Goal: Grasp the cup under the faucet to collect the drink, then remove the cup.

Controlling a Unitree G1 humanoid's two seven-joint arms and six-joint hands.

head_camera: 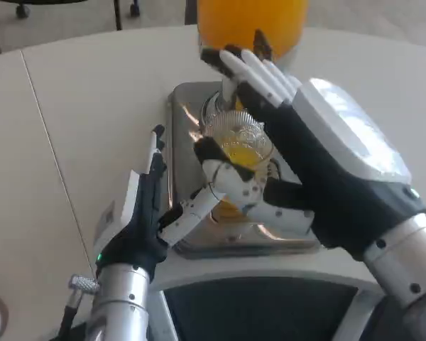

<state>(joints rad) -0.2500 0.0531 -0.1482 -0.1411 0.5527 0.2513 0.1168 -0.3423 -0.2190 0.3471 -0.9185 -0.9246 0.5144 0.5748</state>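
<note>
Both hands flank the glass cup (238, 138) of orange drink on the steel drip tray (192, 106) under the juice dispenser (250, 25) — right hand (309, 153) open above it, left hand (153, 213) spread.

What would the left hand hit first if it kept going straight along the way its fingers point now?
Probably nothing: the left hand points up the picture along the tray's left edge, with the cup off to its right. Its height over the tray is unclear, but it should pass over the rim.
</note>
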